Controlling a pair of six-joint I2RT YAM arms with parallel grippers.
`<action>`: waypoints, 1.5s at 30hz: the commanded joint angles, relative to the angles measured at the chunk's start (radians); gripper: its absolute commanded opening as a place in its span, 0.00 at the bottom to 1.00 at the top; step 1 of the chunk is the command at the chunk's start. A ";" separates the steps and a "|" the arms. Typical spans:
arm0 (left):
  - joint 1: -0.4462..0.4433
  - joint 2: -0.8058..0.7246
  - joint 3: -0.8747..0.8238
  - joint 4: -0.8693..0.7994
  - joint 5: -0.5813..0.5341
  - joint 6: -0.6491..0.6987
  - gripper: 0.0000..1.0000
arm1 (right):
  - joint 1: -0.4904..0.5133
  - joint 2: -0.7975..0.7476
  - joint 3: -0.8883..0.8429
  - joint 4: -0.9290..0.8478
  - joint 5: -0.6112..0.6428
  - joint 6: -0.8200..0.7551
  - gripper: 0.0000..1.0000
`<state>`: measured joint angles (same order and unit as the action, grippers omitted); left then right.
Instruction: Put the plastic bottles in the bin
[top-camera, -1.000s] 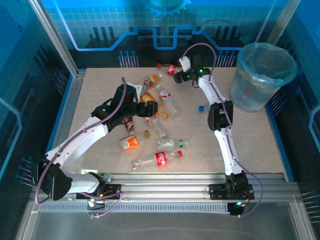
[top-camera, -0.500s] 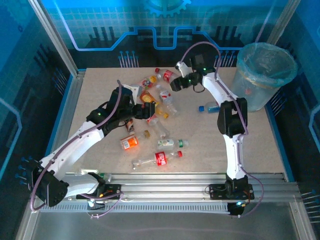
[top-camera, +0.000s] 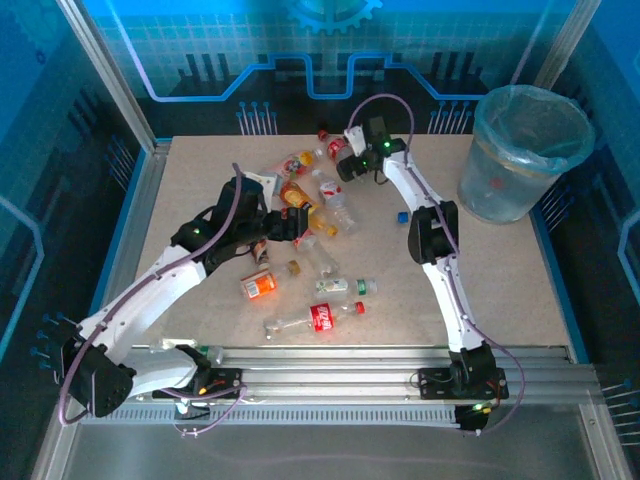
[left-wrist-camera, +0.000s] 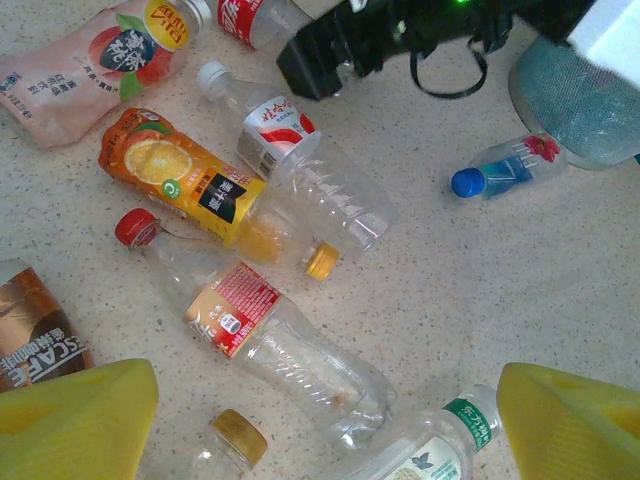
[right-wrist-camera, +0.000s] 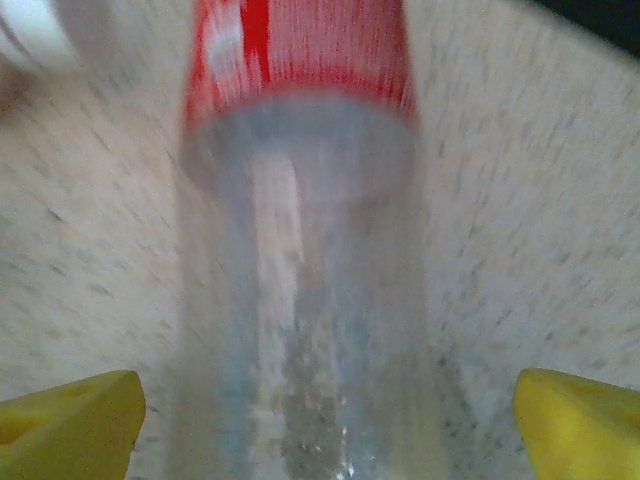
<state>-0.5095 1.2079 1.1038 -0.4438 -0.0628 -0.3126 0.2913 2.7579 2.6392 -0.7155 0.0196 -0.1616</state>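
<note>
Several plastic bottles lie scattered mid-table. In the left wrist view I see a clear bottle with a red label and red cap (left-wrist-camera: 262, 338), an orange juice bottle (left-wrist-camera: 200, 190), a white-capped clear bottle (left-wrist-camera: 300, 160) and a small blue-capped bottle (left-wrist-camera: 500, 172). My left gripper (left-wrist-camera: 325, 425) (top-camera: 292, 222) hangs open above the red-labelled clear bottle. My right gripper (right-wrist-camera: 320, 430) (top-camera: 342, 165) is open at the table's back, its yellow fingers (right-wrist-camera: 65, 425) on either side of a blurred clear bottle with a red label (right-wrist-camera: 300, 200). The bin (top-camera: 525, 150) stands at the back right.
Nearer the front lie a red-labelled cola bottle (top-camera: 322, 317), a short orange bottle (top-camera: 258, 286) and a green-labelled clear bottle (top-camera: 345, 287). A brown coffee bottle (left-wrist-camera: 35, 335) and a pink peach bottle (left-wrist-camera: 90, 60) lie by the pile. The table's right half, toward the bin, holds little.
The right arm has shifted its gripper slightly at the table's back, down over the red-labelled bottle. The left gripper has shifted slightly left over the pile.
</note>
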 joint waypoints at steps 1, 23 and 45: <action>0.009 -0.021 -0.004 -0.007 -0.015 0.002 0.89 | -0.003 0.023 0.048 -0.025 -0.014 0.001 0.91; 0.008 -0.011 0.067 0.081 0.005 0.097 0.90 | -0.030 -0.676 -0.224 -0.179 0.223 0.175 0.47; 0.007 0.023 -0.005 0.175 0.107 0.075 0.90 | -0.313 -1.148 -0.763 -0.068 0.670 0.453 0.62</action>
<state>-0.5095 1.2373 1.1248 -0.2913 0.0193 -0.2306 -0.0261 1.6264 1.8771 -0.8513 0.6292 0.2146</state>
